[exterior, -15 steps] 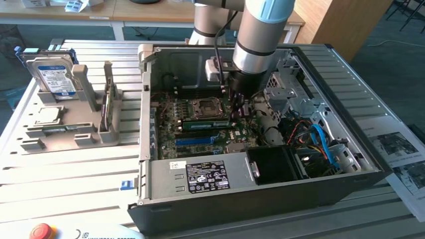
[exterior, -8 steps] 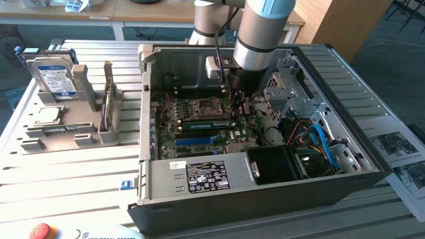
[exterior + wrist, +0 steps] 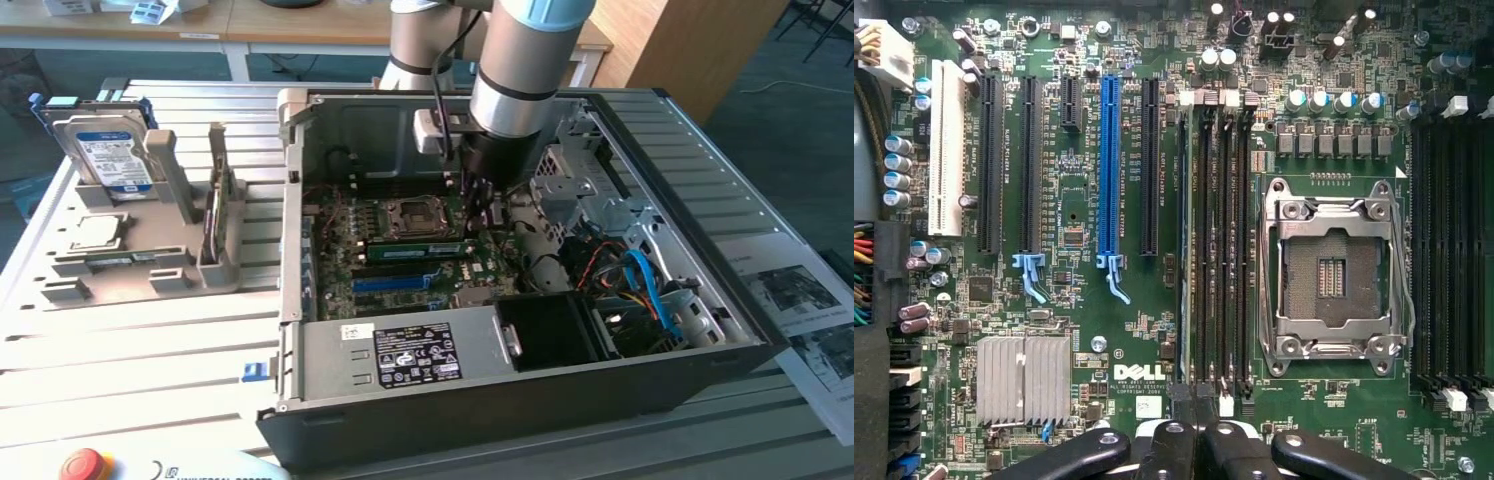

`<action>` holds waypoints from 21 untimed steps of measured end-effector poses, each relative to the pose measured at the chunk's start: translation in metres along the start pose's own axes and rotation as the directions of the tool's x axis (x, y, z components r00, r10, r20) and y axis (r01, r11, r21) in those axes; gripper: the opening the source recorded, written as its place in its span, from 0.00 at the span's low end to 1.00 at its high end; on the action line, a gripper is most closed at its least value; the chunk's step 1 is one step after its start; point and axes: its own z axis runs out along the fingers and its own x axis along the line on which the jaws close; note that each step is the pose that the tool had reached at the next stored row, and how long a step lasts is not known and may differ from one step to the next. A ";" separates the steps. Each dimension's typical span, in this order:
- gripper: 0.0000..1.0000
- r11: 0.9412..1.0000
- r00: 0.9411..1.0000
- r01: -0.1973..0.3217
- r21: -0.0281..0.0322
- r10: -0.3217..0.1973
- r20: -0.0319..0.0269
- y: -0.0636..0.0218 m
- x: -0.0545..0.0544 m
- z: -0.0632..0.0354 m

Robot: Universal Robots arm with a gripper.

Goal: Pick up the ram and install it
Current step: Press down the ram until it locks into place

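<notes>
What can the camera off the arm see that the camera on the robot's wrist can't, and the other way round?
Exterior view alone: the whole computer case on the table, the hard drive and processor chip in the grey holder, and the arm reaching into the case above the ram.

Wrist view alone: the shut gripper and the silver heatsink.

Both: the motherboard's empty processor socket and blue slot.
</notes>
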 end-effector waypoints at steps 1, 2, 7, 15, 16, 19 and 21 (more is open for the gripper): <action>0.11 1.000 1.000 0.000 0.000 0.000 0.000 0.0000 0.000 0.0000; 0.11 1.000 1.000 0.000 0.000 0.000 0.000 0.0000 0.000 0.0000; 0.11 1.000 1.000 0.000 0.000 0.000 0.000 0.0046 0.000 0.0001; 0.11 1.000 1.000 0.000 0.000 0.000 0.000 0.0199 0.000 0.0007; 0.11 1.000 1.000 0.000 0.000 0.000 0.000 0.0220 0.000 0.0008; 0.11 1.000 1.000 0.000 0.000 0.000 0.000 0.0283 0.001 0.0010; 0.11 1.000 1.000 0.000 0.000 0.000 0.000 0.0320 0.001 0.0012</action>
